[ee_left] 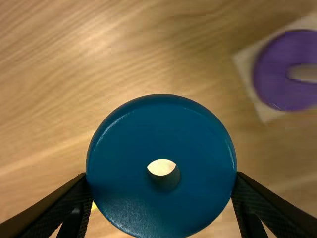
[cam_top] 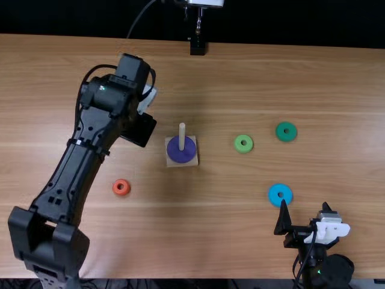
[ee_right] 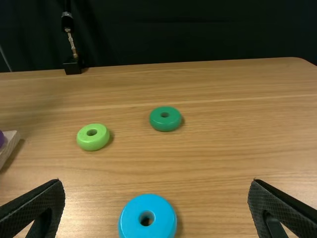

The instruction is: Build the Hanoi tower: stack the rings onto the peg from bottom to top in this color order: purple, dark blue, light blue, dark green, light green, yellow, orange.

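Top view: left gripper [cam_top: 139,129] is hanging near the peg [cam_top: 182,137], which has the purple ring [cam_top: 180,155] on it. Right gripper [cam_top: 305,214] is right by the light blue ring [cam_top: 276,195].

Left wrist view: fingers clamped on the dark blue ring [ee_left: 161,129], purple one off to the side.

Right wrist view: fingers wide apart, light green ring [ee_right: 85,139] and dark green ring [ee_right: 165,125] farther out than light blue.

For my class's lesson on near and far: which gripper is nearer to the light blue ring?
The right: the right gripper is just by the light blue ring, at its near right; the left gripper, holding the dark blue ring, is farther left, past the peg.
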